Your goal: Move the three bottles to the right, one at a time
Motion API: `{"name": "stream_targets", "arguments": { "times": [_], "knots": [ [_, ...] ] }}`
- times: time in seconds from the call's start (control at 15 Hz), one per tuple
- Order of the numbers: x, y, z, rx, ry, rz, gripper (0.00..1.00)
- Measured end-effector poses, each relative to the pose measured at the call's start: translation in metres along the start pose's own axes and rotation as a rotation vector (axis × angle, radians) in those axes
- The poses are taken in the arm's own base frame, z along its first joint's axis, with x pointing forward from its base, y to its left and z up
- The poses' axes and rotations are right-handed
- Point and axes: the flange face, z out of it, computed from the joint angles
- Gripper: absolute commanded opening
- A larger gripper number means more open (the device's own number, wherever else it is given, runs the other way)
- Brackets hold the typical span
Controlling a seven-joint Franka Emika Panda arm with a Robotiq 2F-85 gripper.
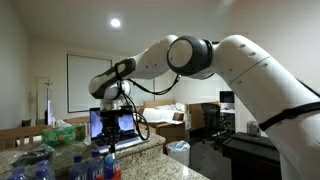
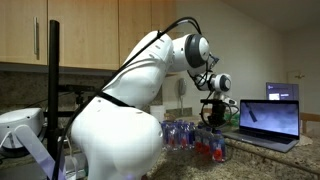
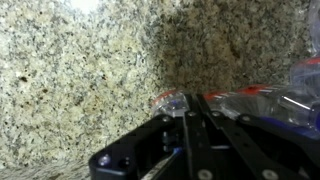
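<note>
Several clear plastic bottles with red and blue parts stand grouped on the granite counter, seen in both exterior views (image 1: 85, 165) (image 2: 183, 134). My gripper (image 1: 110, 141) (image 2: 212, 122) hangs just above the group. In the wrist view the two dark fingers (image 3: 190, 100) are pressed together, with nothing visible between them. Clear bottles with red parts (image 3: 255, 97) lie just beyond the fingertips. How many bottles the group holds is hard to tell.
An open laptop (image 2: 268, 120) (image 1: 115, 124) stands on the counter beside the bottles. The speckled granite counter (image 3: 80, 80) fills most of the wrist view. Wooden cabinets (image 2: 90, 35) hang behind. A bin (image 1: 178, 151) and a desk chair (image 1: 210, 118) stand in the room beyond.
</note>
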Motion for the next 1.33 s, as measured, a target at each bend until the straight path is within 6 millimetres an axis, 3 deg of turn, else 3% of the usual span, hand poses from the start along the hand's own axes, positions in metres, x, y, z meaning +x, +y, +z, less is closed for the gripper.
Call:
{"name": "stream_targets", "arguments": {
  "times": [0.67, 1.0, 1.33],
  "knots": [
    [0.001, 0.0, -0.007, -0.005, 0.014, 0.0, 1.0],
    [0.006, 0.003, -0.016, -0.04, 0.021, -0.004, 1.0],
    [0.01, 0.001, -0.01, -0.122, 0.003, -0.031, 1.0]
  ]
}}
